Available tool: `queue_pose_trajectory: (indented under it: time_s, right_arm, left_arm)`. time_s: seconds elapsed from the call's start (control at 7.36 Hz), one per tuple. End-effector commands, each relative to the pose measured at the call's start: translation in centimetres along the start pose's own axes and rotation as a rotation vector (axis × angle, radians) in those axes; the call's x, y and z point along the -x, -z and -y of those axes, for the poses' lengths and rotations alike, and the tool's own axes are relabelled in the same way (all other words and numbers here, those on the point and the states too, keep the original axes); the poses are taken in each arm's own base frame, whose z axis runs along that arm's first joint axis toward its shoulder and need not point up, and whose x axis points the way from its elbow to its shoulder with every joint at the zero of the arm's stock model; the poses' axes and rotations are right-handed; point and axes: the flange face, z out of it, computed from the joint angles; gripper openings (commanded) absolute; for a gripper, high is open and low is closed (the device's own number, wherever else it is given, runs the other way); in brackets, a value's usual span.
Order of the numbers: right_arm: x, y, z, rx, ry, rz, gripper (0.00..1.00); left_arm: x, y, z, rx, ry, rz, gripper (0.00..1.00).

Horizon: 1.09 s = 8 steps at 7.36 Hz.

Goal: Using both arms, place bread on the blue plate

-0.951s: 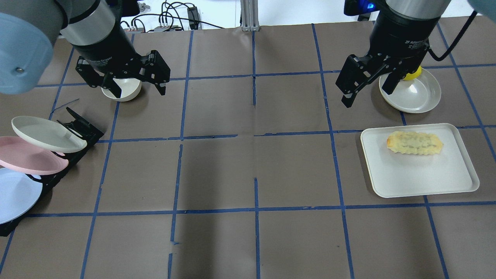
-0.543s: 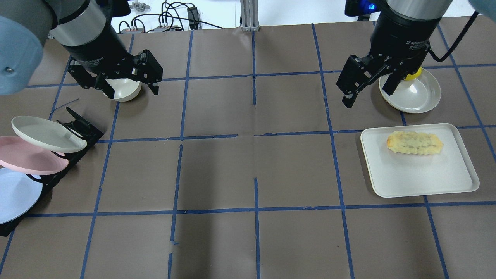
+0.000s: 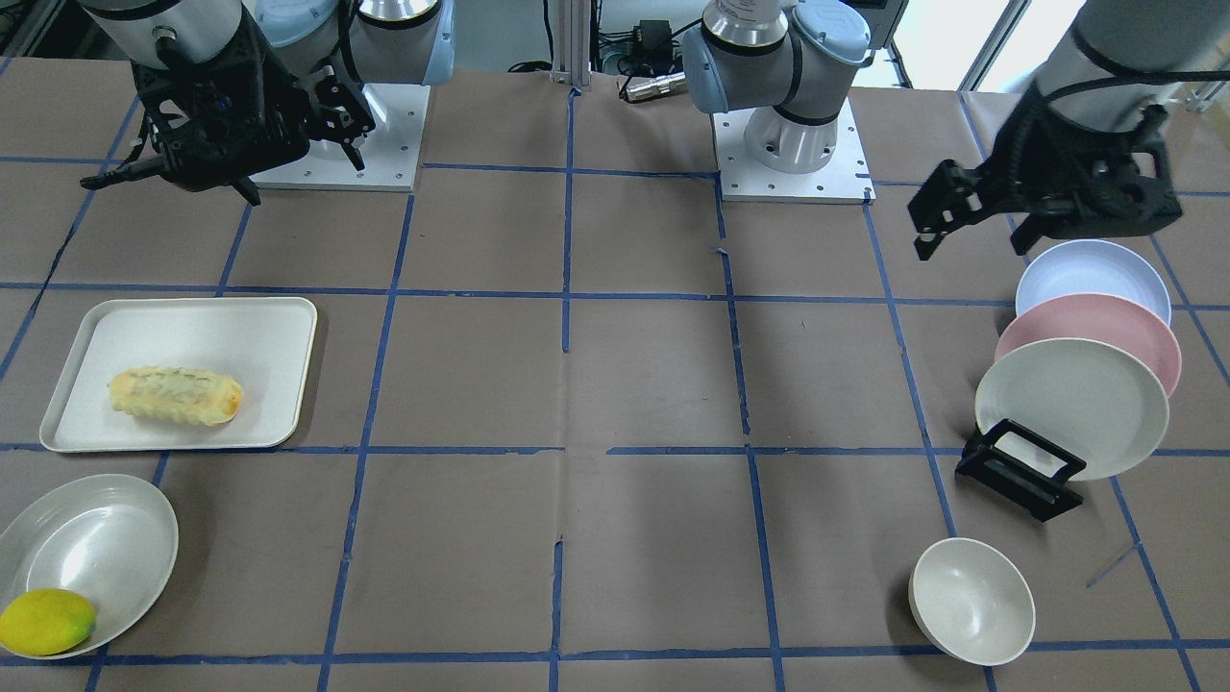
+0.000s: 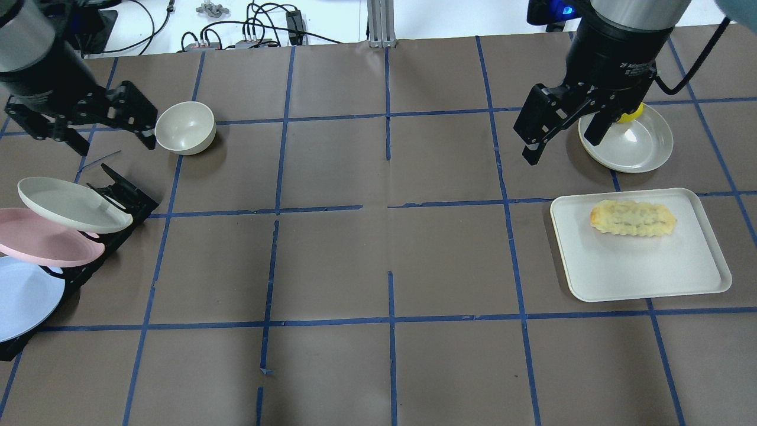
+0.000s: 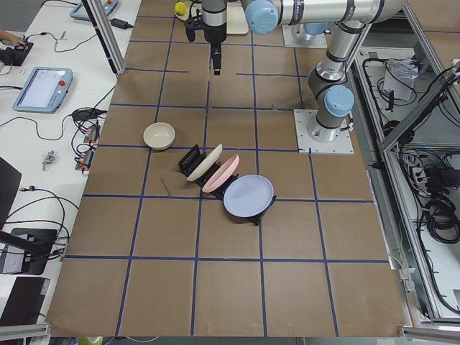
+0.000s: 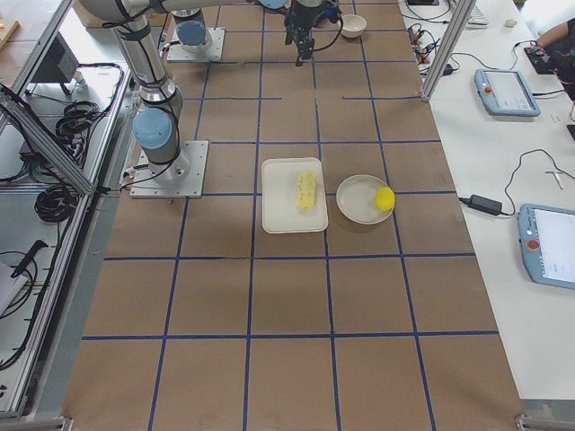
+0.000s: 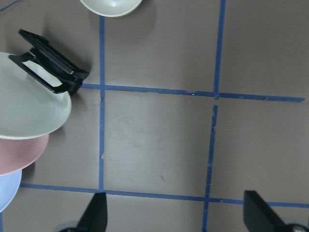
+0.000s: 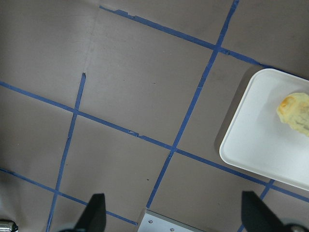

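Right end effector (image 4: pixel 562 147) hovers spread wide; bread (image 4: pixel 633 218) is pale-yellow, ridged, brown-ended.

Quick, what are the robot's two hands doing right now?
Left end effector: open, holding nothing.
Right end effector: open, holding nothing.

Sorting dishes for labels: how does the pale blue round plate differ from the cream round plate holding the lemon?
The pale blue round plate leans tilted in the black rack; the cream round plate lies flat on the table. The blue plate carries nothing; the cream plate holds a yellow lemon near its rim. Both are round and shallow.
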Motion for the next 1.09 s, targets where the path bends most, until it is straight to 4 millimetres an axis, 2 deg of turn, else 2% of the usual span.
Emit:
queue_pose_trajectory:
  time_s: [0.0, 0.14, 0.27, 0.41, 0.54, 0.68, 0.81, 0.95]
  right_arm:
    - [0.1, 0.2, 0.0, -0.005, -0.005, -0.012, 1.0]
    - [0.2, 0.4, 0.1, -0.02, -0.016, -0.02, 1.0]
    - [-0.4, -0.4, 0.4, -0.004, -0.015, -0.018, 0.99]
    - [-3.4, -3.0, 1.3, 0.007, 0.124, -0.086, 0.95]
    - [-8.4, -5.8, 1.6, -0.023, 0.358, -0.138, 0.96]
    - [-16.3, -9.1, -1.0, -0.03, 0.344, -0.088, 0.98]
    - [-21.1, -12.2, -2.6, -0.101, 0.435, -0.03, 0.99]
    - [-23.7, -14.2, -2.5, -0.181, 0.609, -0.095, 0.99]
  left_arm:
    - [10.7, -0.7, -1.0, 0.036, -0.013, -0.024, 1.0]
    - [15.5, 0.0, -2.1, 0.029, -0.028, -0.028, 1.0]
    - [19.6, 0.2, -4.2, 0.064, -0.067, -0.044, 1.0]
    - [25.6, -1.3, -6.5, 0.087, -0.069, -0.067, 1.0]
    - [30.6, -3.7, -8.3, 0.099, -0.072, -0.106, 1.0]
    - [35.5, -6.4, -7.6, 0.069, -0.1, -0.08, 1.0]
    - [39.1, -9.7, -6.6, 0.085, -0.113, -0.106, 1.0]
    - [43.2, -14.4, -6.8, 0.118, -0.126, -0.173, 1.0]
